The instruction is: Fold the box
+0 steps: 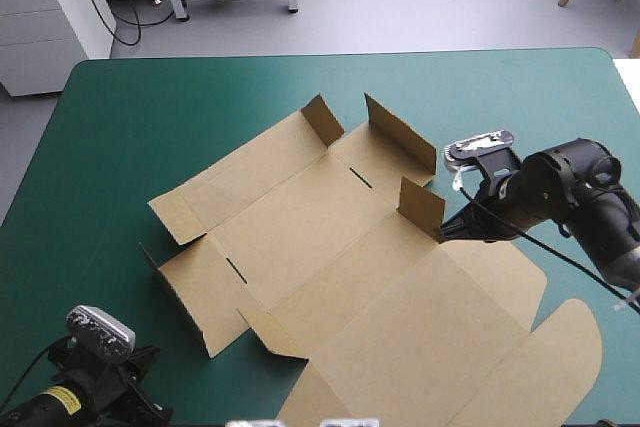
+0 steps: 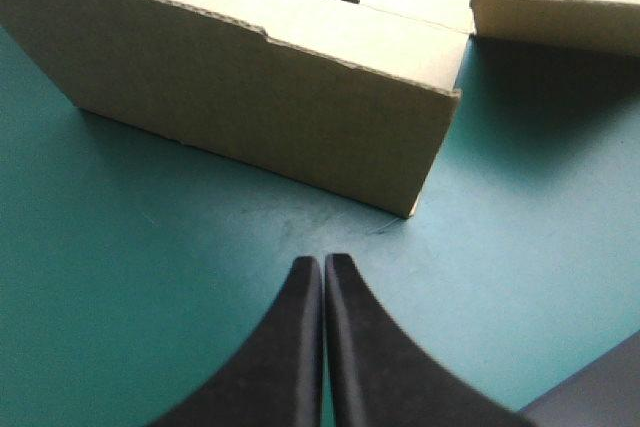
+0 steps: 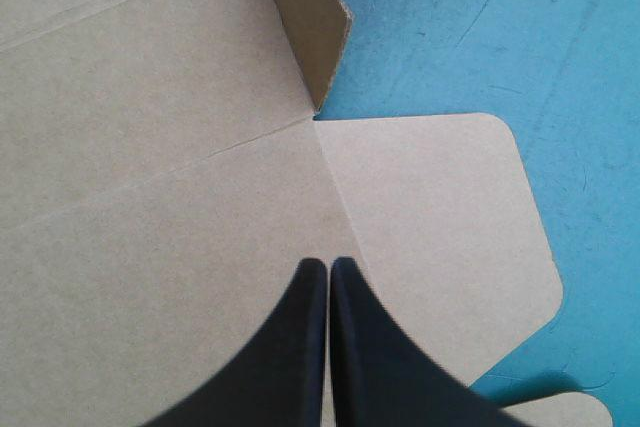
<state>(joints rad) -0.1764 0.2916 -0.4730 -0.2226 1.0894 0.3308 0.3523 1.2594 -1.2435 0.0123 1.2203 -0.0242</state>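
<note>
The high camera sits above and behind the robot, facing forward and down, far enough off to take in most of the table (image 1: 120, 147) and the box (image 1: 330, 237). The left wrist camera is low and close, looking along the left gripper (image 2: 323, 262) slantwise down at the box's raised side wall (image 2: 250, 97). The right wrist camera looks steeply down past the right gripper (image 3: 328, 265) onto a flat part of the box, very near. All three views share the box.

The left end effector (image 2: 324, 265) hovers over the teal-green surface (image 2: 150, 277), fingers pressed together, pointing at a raised wall of the brown box (image 2: 260, 107) just ahead.
</note>
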